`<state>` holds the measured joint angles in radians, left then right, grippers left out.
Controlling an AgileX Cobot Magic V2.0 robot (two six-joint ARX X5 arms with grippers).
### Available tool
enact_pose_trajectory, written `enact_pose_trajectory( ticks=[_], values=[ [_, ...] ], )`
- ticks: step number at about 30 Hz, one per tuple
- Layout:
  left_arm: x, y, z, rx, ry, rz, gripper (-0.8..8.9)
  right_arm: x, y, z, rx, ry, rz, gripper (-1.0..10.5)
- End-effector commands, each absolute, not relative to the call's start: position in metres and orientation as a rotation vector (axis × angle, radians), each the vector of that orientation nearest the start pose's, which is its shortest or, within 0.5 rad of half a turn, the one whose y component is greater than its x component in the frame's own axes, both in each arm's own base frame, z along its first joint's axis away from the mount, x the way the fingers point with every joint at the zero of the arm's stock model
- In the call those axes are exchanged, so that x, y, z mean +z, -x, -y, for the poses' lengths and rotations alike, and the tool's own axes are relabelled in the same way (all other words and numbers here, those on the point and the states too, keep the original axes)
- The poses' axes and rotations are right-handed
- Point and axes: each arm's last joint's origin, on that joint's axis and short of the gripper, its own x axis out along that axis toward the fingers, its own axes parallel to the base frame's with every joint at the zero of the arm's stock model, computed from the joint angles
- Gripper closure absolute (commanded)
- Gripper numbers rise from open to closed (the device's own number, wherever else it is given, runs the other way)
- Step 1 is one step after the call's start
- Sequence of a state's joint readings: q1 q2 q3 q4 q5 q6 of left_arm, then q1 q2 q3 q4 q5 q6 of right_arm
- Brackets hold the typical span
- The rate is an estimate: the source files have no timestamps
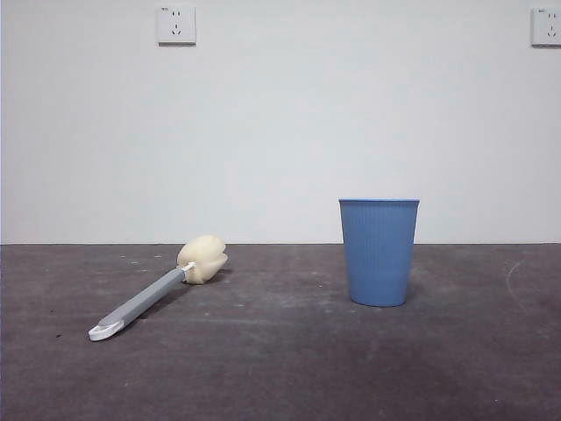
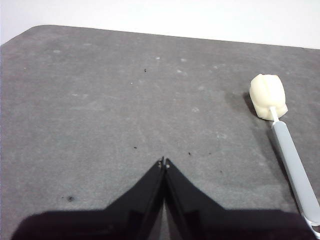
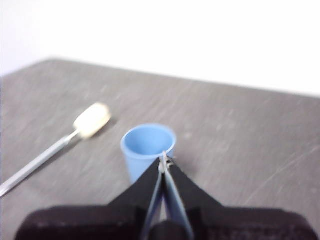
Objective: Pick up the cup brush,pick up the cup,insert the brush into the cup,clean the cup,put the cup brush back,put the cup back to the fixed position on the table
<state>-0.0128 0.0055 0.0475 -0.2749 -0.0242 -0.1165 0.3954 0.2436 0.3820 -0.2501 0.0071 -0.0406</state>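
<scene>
Closed right tool [image 3: 164, 159] above cup [image 3: 147, 146], cup brush [image 3: 60, 142] beside

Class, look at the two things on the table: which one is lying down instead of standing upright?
The cup brush: it lies flat, its sponge head pointing towards the wall. The blue cup stands upright, rim up.

Cup brush [image 1: 158, 293] lies flat on table [image 1: 280, 368], left of upright cup [image 1: 379, 252], well apart.

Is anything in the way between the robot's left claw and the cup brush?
Nothing visible. The left gripper, jaws shut, hangs over bare table, and the cup brush lies off to one side with only open table between. The cup stands apart from the brush.
</scene>
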Motion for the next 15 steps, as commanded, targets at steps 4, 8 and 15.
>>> enact_pose_trajectory(
  ticks=[4,8,15],
  values=[
    [0.149,-0.093,0.000,0.030,0.116,-0.240,8.17,0.188,-0.095,-0.033,0.331,0.011,-0.093,9.5],
    [0.149,-0.093,0.000,0.030,0.116,-0.240,8.17,0.164,-0.097,-0.029,0.290,0.011,-0.152,9.5],
    [0.149,-0.093,0.000,0.030,0.116,-0.239,8.17,0.149,-0.099,-0.023,0.228,0.013,-0.194,9.5]
  ],
)
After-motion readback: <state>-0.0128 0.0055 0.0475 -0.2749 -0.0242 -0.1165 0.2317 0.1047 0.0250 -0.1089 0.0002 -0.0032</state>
